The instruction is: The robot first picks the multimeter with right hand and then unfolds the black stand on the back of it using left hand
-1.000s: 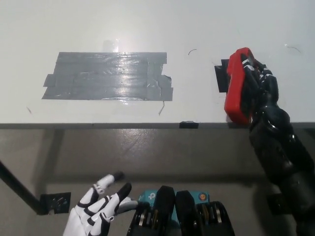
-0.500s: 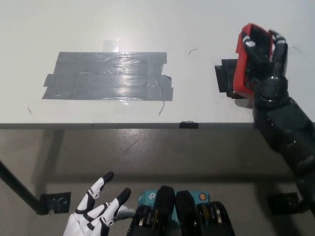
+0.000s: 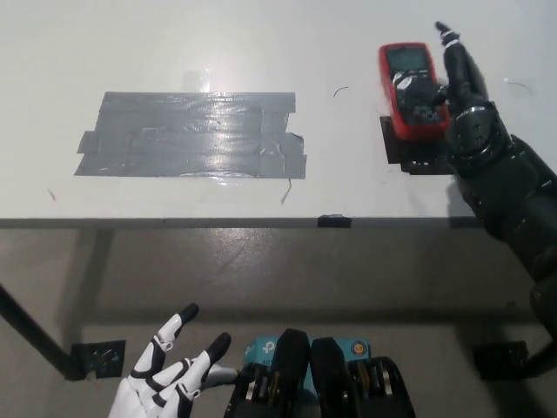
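Nearest, the white left hand (image 3: pixel 161 381) rests low over the grey floor (image 3: pixel 261 270), fingers spread, holding nothing. Farther, on the white table (image 3: pixel 261 43), the black right hand (image 3: pixel 463 104) is open at the red multimeter (image 3: pixel 409 87), display up, beside grey tape patch (image 3: pixel 196 135).

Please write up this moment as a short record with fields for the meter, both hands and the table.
meter: red multimeter, display facing the camera, lying on the far right of the table
right hand: black hand, open at the multimeter's right side
left hand: white hand, open, resting low at lower left
table: white tabletop with a grey tape patch
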